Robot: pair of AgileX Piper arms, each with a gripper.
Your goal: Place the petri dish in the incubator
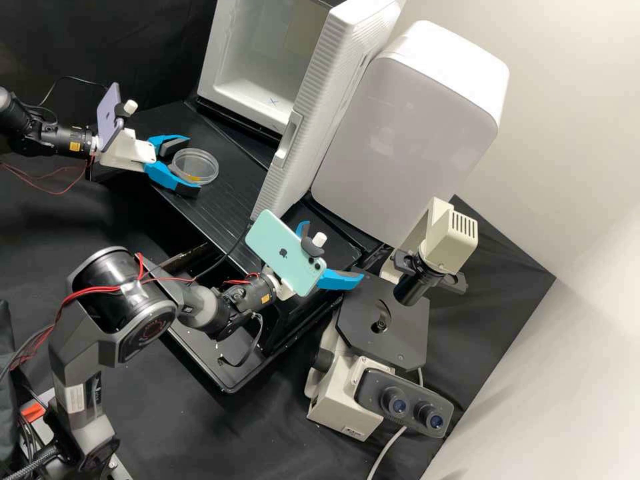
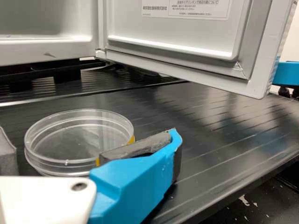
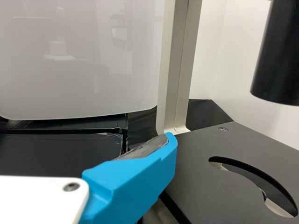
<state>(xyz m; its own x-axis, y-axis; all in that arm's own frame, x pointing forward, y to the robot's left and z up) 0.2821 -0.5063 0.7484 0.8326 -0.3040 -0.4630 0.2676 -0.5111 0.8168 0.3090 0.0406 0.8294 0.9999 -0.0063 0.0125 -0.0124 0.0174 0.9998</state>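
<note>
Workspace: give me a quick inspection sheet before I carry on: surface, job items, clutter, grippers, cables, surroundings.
Surface: black ribbed tray on black cloth.
Job's things: petri dish flat on the tray; incubator with its door open.
Clutter: nothing seen.
Grippers: left gripper open, fingers either side of the dish, contact unclear; right gripper beside the microscope stage.
Cables: red wires by the left arm; black cable looping under the right arm.
Surroundings: white wall.
</note>
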